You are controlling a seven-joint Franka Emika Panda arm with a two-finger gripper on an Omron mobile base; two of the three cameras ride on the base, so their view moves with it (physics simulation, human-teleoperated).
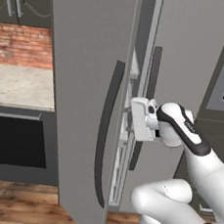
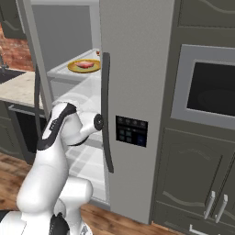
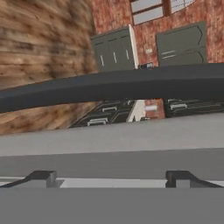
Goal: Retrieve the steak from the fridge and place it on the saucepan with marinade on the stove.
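Steak (image 2: 85, 64) on plate (image 2: 94, 69) in fridge (image 2: 137, 69); no readable writing.

Stood ajar: left fridge door (image 1: 83, 81), its dark handle (image 3: 109, 85) crossing the hand view; narrow gap beyond.

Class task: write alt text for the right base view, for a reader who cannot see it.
A white robot arm reaches into a grey fridge whose left door stands open. On an upper shelf, a pink steak lies on a yellow plate.
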